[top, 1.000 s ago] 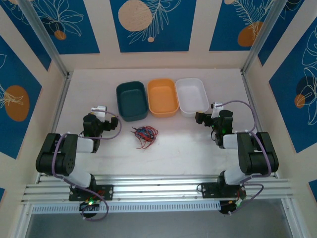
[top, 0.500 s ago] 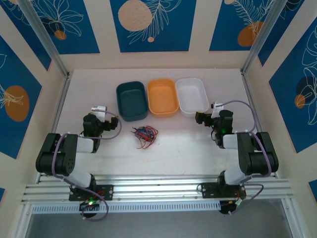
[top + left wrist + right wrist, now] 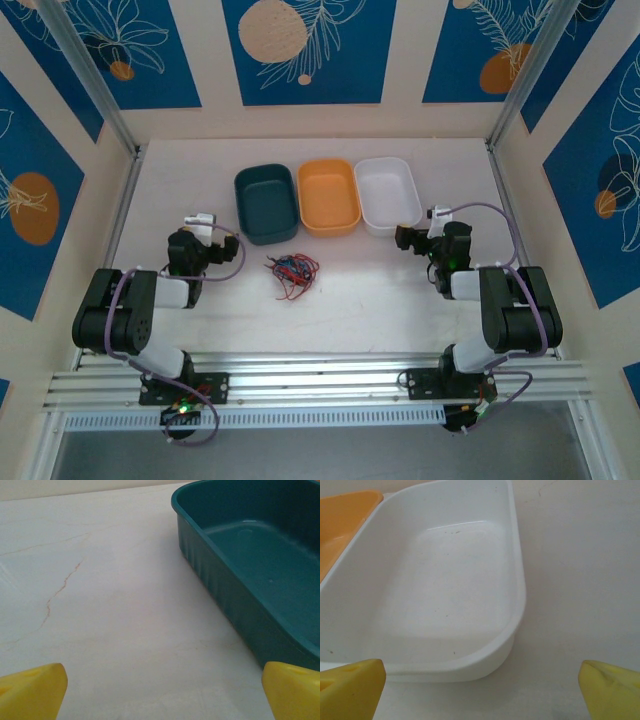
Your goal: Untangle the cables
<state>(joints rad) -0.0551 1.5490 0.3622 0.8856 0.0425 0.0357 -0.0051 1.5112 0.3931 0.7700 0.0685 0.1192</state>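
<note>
Cables lie in one red, black and blue tangle on the table, near the teal bin, between the arms, touched by neither. Left gripper: yellow fingertips spread wide, nothing held, facing the teal bin's corner. Right gripper: spread wide likewise, nothing held, facing the white bin; orange bin beside it.

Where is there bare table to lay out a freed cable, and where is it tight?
Bare table: between the cables and the right gripper, left of the teal bin, and along the near edge. Crowded: the teal bin, orange bin and white bin stand side by side just behind the cables.
</note>
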